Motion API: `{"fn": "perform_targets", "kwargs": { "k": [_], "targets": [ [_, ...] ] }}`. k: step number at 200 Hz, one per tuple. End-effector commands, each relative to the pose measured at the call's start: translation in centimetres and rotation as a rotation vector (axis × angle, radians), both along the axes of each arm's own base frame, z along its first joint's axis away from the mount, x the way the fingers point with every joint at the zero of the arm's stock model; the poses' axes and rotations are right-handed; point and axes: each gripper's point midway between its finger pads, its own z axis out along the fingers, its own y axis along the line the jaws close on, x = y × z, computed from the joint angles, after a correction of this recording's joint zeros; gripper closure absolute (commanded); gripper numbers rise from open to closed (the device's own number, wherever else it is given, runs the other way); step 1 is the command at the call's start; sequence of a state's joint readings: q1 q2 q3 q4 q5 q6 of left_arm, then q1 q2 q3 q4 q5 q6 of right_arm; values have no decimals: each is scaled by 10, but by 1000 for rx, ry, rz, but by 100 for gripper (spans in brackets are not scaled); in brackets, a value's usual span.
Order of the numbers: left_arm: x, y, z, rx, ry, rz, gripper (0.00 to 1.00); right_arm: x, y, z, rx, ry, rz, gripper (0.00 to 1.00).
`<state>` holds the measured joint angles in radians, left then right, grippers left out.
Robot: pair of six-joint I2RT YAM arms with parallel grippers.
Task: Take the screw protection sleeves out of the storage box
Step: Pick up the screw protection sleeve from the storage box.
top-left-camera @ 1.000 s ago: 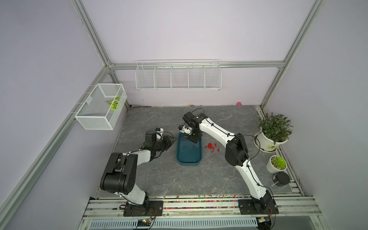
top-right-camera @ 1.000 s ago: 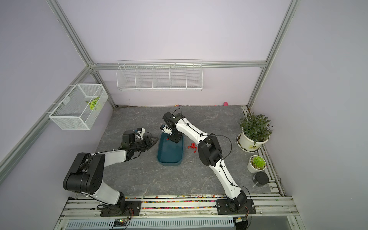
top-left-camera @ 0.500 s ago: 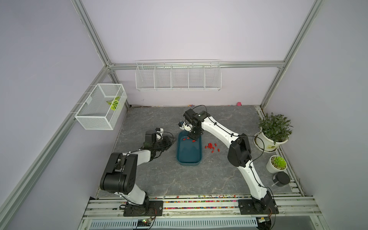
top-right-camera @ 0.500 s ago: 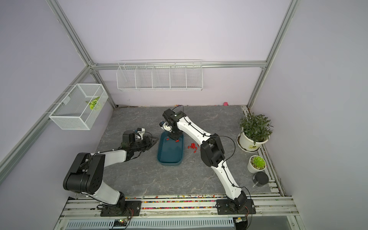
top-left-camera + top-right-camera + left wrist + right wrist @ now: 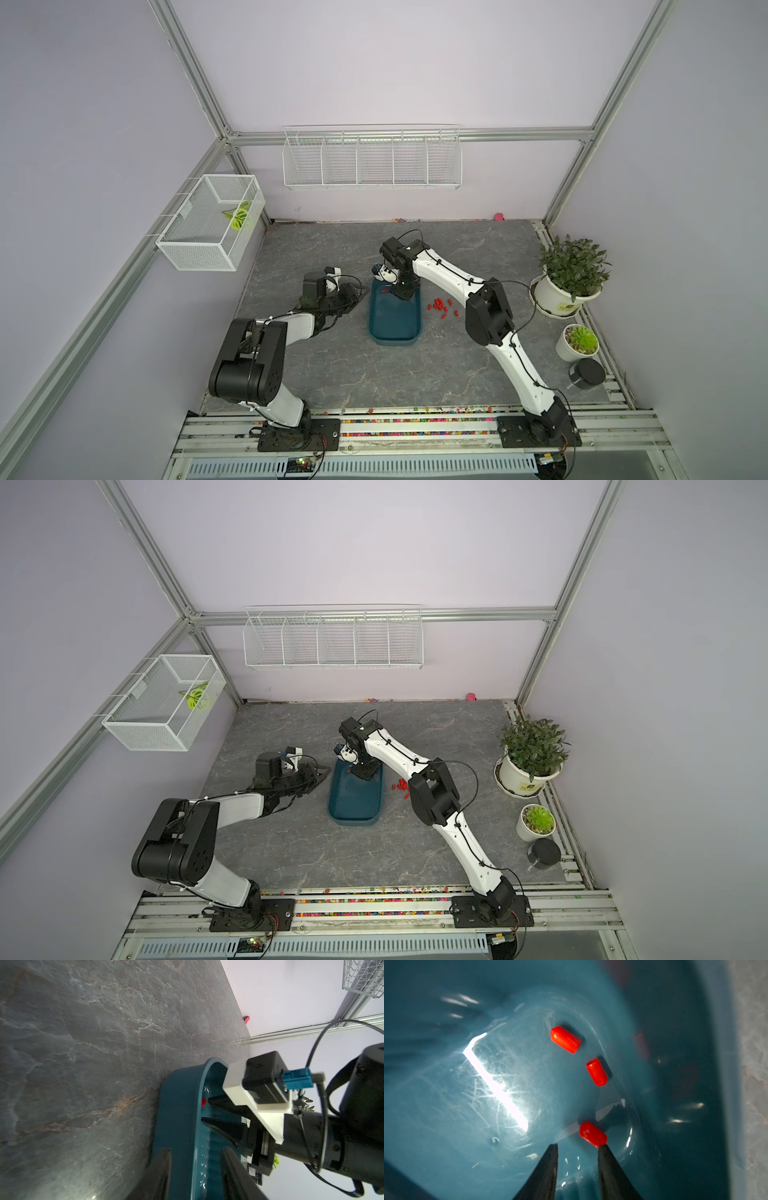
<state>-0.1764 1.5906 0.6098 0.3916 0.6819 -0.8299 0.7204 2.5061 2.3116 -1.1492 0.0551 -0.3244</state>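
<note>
Right wrist view: the right pincer hangs low inside the storage box, fingers apart. Three screw protection sleeves lie on the box floor ahead of it; the nearest sleeve sits just beyond the tips, against one finger. The left pincer is open at the box's left wall. Other loose sleeves lie on the desk just beside the box.
</note>
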Motion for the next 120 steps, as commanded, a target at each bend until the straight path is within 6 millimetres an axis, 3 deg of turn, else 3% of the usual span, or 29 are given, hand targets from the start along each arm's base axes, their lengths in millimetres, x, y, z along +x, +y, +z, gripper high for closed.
{"fn": "perform_targets", "kwargs": {
  "k": [1, 89, 120],
  "targets": [
    [6, 0, 8, -11, -23, -5, 54, 3, 5, -4, -4, -14, 12, 62],
    [5, 0, 8, -11, -26, -5, 54, 2, 1, -23, -42, 12, 10, 60],
    [5, 0, 8, -12, -25, -5, 54, 1, -2, -27, -51, 25, 5, 69]
  ]
}}
